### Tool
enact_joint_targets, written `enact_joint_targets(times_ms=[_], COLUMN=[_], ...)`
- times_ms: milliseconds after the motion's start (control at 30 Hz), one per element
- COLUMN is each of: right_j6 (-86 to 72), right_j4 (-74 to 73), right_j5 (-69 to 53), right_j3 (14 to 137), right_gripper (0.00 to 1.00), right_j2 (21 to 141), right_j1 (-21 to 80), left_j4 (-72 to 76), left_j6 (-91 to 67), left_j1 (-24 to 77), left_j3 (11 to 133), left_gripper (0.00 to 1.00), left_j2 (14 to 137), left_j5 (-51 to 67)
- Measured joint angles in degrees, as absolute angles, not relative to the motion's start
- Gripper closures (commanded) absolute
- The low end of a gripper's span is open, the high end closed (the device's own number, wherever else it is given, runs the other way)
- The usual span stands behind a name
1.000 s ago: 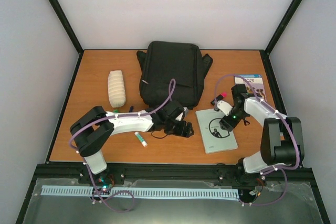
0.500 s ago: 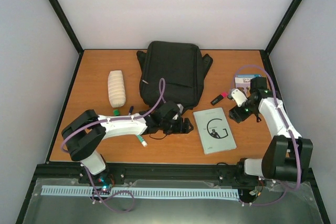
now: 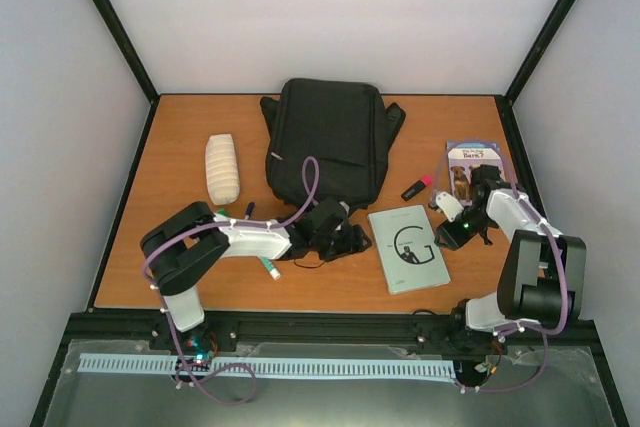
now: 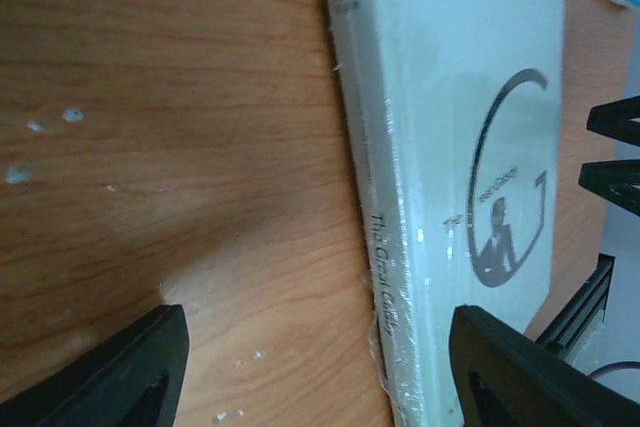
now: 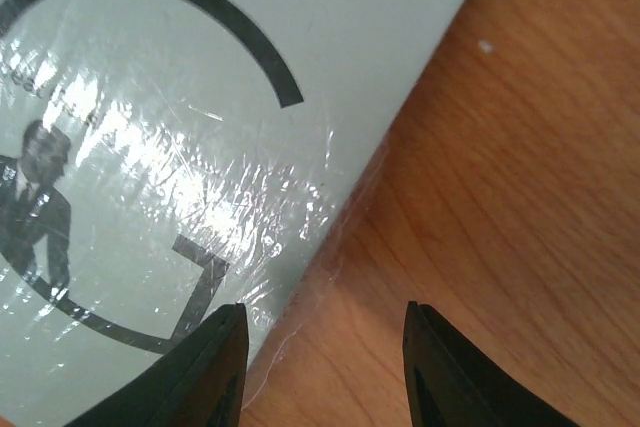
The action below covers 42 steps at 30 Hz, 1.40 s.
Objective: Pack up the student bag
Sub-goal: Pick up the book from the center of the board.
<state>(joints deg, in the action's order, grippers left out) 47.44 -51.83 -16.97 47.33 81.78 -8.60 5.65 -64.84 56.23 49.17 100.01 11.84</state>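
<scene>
The bag (image 3: 325, 142) lies flat at the far middle of the table (image 3: 170, 137), no opening showing; the book (image 3: 408, 247) lies nearer, to its right; the left gripper (image 4: 315, 342) is spread wide across the book's spine edge, the right gripper (image 5: 322, 347) parted more narrowly over the opposite edge, both empty; probably they flank the thin book to pinch or lever it off the wood.

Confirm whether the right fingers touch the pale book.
Cannot tell. Right wrist view: the right gripper's open fingers straddle the book's edge; neither contact nor gap shows.
</scene>
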Motion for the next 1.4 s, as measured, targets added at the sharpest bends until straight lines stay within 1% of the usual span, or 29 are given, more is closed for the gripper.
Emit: enact_joint_targets(times_ms=[100,200,433,533,800,867,1033,1100,1167,1367,1400], right_j6=[47.81,48.38,48.90,49.06,49.17,49.17,49.15,49.15,49.12,49.10,49.10], right_j4=[-49.91,-48.66,-47.79,-47.79,-47.33,-47.27,-46.98,-46.87,-46.72,-46.44,-46.41], right_j5=[-16.49,-16.05,-16.45,-16.80,-17.37,-17.37,-17.39,-17.37,-17.37,-17.21,-17.19], right_j3=[45.60,44.56,43.90,43.75,43.22,43.13,42.85,42.72,42.57,42.30,42.30], right_gripper=[0.61,0.63,0.69,0.69,0.70,0.70,0.69,0.69,0.69,0.69,0.69], right_j2=[83.29,83.94,83.96,83.96,83.81,83.72,83.33,83.13,82.87,82.48,82.48], right_j1=[-8.60,-8.62,-8.64,-8.67,-8.99,-9.02,-9.02,-9.02,-9.02,-9.04,-9.04], left_j4=[7.94,10.81,15.79,17.15,20.25,20.97,22.11,23.64,25.80,30.37,30.96], left_j6=[-65.98,-67.22,-69.49,-69.97,-70.74,-70.78,-71.09,-71.42,-72.03,-74.32,-74.59], left_j1=[56.53,56.90,58.17,58.37,58.50,58.50,58.50,58.50,58.52,58.52,58.50], left_j3=[49.30,50.11,54.98,56.82,58.13,58.13,57.54,56.55,55.31,53.49,53.43], left_gripper=[0.25,0.22,0.19,0.17,0.19,0.21,0.33,0.37,0.42,0.52,0.53], left_j2=[102.24,104.01,109.86,111.85,114.02,114.26,114.37,114.37,114.37,114.37,114.37], left_j5=[12.73,13.65,16.60,17.85,19.53,19.70,19.38,18.96,18.61,17.72,17.58])
